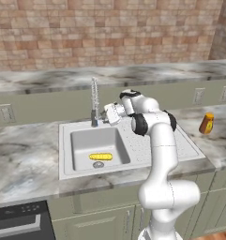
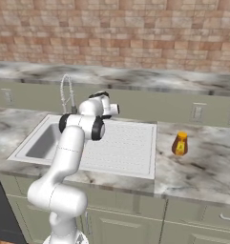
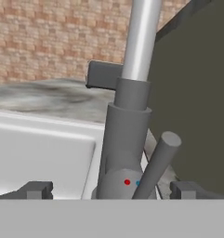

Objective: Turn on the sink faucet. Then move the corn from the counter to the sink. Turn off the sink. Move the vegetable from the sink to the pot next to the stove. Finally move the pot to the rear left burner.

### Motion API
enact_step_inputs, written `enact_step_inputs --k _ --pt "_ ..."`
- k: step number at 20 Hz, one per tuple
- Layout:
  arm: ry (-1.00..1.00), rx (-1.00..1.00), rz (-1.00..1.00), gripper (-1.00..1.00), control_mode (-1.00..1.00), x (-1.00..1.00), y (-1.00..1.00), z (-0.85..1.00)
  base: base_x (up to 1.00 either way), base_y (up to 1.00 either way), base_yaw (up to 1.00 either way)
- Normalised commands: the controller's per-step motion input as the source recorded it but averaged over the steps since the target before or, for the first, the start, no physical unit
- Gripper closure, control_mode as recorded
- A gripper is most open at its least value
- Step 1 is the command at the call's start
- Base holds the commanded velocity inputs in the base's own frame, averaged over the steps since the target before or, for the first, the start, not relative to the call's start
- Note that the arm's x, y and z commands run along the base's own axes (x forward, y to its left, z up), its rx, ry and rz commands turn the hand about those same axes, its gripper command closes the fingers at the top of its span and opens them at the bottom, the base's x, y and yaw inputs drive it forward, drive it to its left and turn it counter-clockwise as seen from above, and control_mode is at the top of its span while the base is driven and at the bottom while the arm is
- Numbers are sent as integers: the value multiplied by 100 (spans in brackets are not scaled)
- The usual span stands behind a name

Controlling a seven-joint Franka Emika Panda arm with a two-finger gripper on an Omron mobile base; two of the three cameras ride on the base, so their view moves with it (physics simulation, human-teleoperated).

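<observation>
Claw spread wide, empty, at faucet base, lever between tips at bottom centre of hand view. Corn lies in sink basin, centre-left of left base view. Risk: tips slide off slanted lever, water stays running.

Marble counter holds sink and amber bottle.
</observation>
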Motion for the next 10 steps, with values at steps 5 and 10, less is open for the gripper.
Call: enact_step_inputs --k 5,10 --pt "0 -4 0 -100 -100 0 94 49 0 0 0" --pt "0 -4 0 -100 -100 0 64 20 0 0 0"
